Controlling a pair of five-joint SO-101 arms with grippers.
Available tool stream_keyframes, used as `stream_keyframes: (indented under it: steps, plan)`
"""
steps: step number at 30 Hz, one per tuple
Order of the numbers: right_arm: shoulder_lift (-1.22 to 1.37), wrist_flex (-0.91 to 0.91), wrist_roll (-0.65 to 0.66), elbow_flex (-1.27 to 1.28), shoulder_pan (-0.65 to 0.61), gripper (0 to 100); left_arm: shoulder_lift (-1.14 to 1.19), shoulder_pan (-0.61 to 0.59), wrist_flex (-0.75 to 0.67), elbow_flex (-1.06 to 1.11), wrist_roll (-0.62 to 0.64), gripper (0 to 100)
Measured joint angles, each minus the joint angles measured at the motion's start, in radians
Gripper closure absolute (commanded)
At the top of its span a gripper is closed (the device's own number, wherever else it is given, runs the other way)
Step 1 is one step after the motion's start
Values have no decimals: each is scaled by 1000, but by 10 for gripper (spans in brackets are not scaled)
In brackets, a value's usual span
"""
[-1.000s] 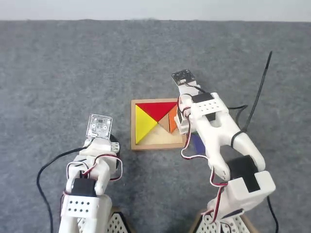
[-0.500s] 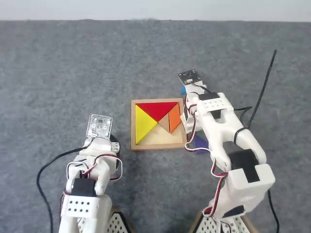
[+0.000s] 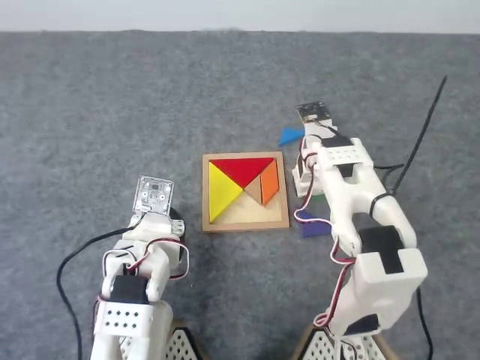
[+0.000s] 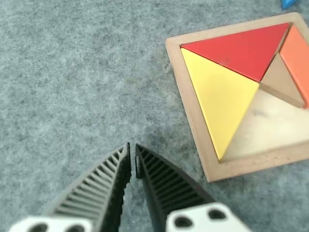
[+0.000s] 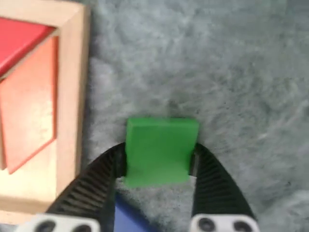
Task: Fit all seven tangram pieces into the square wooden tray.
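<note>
So we're four pieces in. Looking down from the high view, the square wooden tray (image 3: 244, 226) has the red triangle (image 3: 241, 169) along its 12 o'clock side, the yellow triangle (image 3: 220, 193) along 9 o'clock, the orange parallelogram (image 3: 269, 182) at 3 o'clock and the small tan triangle beside it. The 6 o'clock part is bare wood.

We reckon the step in hand is picking up the green square (image 5: 161, 145). It sits on the grey carpet just off the tray's 3 o'clock rim, and the right gripper (image 5: 157, 157) has its fingers (image 5: 99, 181) pressed against two opposite sides of it. We can't tell whether it's off the carpet yet.

Next move, as we see it: lift the square, carry it toward 9 o'clock over the rim and lower it into the bare patch. It'll probably need turning onto a corner to sit against the slanted edges, so wrist angle matters more than reach.

The right wrist view gives us the grip itself, plus a dark blue piece (image 5: 126, 218) close beside the fingers. From above, the arm covers that spot, but we get the layout instead: blue triangle (image 3: 291, 136) at 1 o'clock of the tray, dark blue piece at 4 o'clock.

The left wrist view shows the left gripper (image 4: 131, 147) clenched on nothing, parked over carpet around 8 o'clock of the tray.
</note>
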Motion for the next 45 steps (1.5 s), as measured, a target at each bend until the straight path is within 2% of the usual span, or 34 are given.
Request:
stream_keyframes:
  steps: [10, 14, 20, 27, 31, 38, 42, 45]
  plan:
    - [-6, 38, 3, -14, 9, 933, 0, 0, 0, 0, 0, 985]
    - [-77, 71, 46, 8, 2, 933, 0, 0, 0, 0, 0, 985]
    - [-275, 75, 68, 144, -106, 933, 0, 0, 0, 0, 0, 985]
    - [-445, 75, 163, 241, -232, 931, 0, 0, 0, 0, 0, 985]
    - [-470, 75, 183, 247, -304, 930, 0, 0, 0, 0, 0, 985]
    - [-476, 75, 190, 247, -359, 933, 0, 0, 0, 0, 0, 985]
    - [-476, 51, 273, 236, -451, 932, 0, 0, 0, 0, 0, 985]
    - [-442, 48, 322, 207, -471, 932, 0, 0, 0, 0, 0, 985]
